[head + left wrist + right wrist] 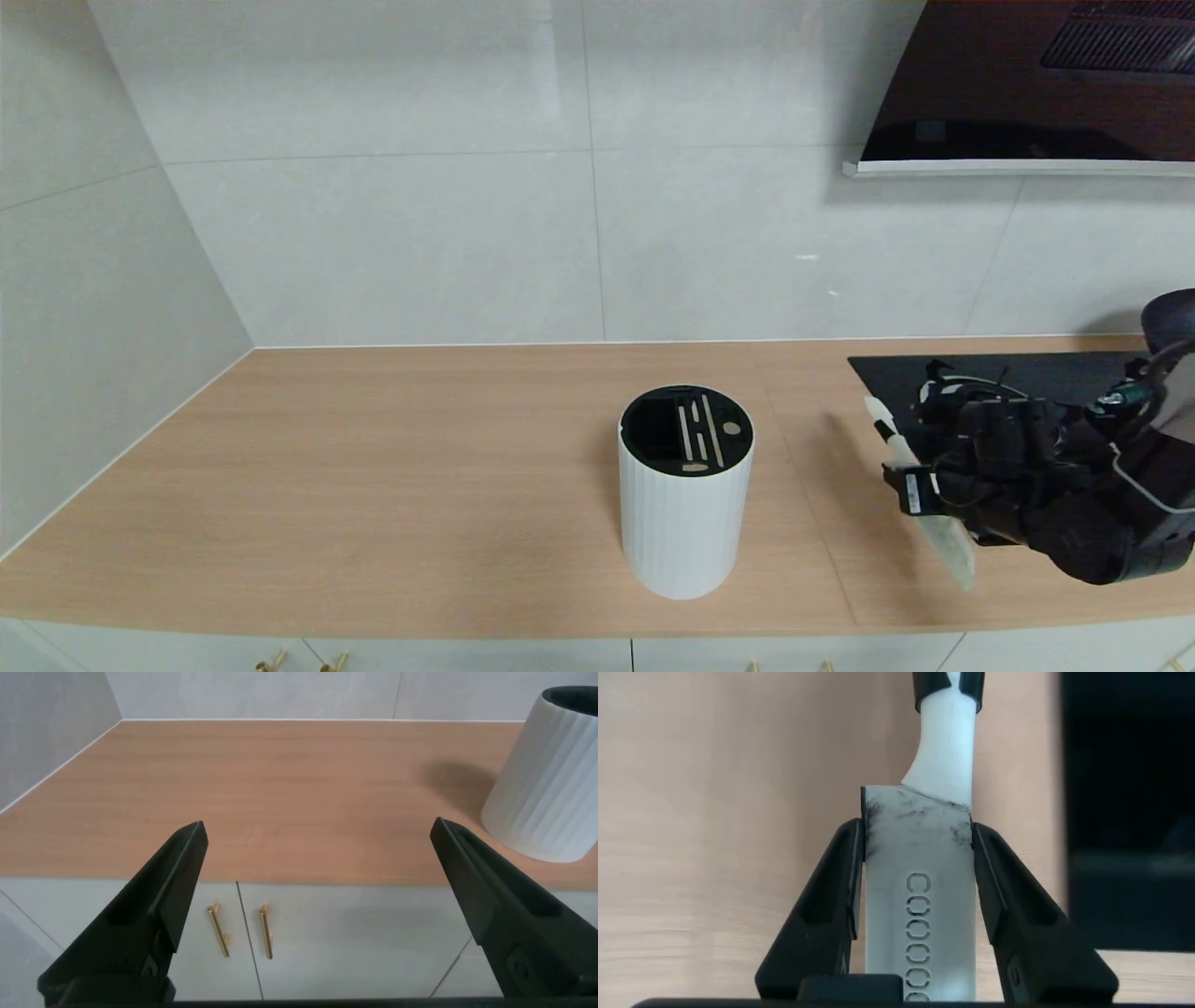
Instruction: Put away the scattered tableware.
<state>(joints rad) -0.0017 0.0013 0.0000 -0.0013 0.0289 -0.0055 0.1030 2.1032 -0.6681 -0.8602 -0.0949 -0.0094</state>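
- Knife (950, 546): white blade, white grip with a black band. Held tilted above the right front part of the desk (420, 467), grip toward the wall and tip toward the front edge. It is well apart from the holder, to that item's right.
- Right tool (920, 485): fingers closed against both flat edges of the knife blade, near where it meets the grip.
- Blade markings: a row of small ring-shaped marks runs along the blade between the fingers in the right wrist view. Dark smudges show near the blade's heel. Whether the marks are letters cannot be told.
- Holder (686, 490): white ribbed cylinder, upright at mid-desk. Its black top has one wide opening, several narrow slits and a round hole.
- Left tool (318, 831): fingers spread wide, holding nothing. It is held back from the desk's front edge, pointing level toward the desk and the cabinet doors (355, 943) with their gold handles (264, 931).
- Cooktop (1027, 373): black panel set flat in the desk's far right, just behind the right tool.
- Range hood (1027, 93): dark glass, mounted on the wall above the cooktop.
- Tiled wall (420, 233): pale grey, at the back and the left side of the desk.
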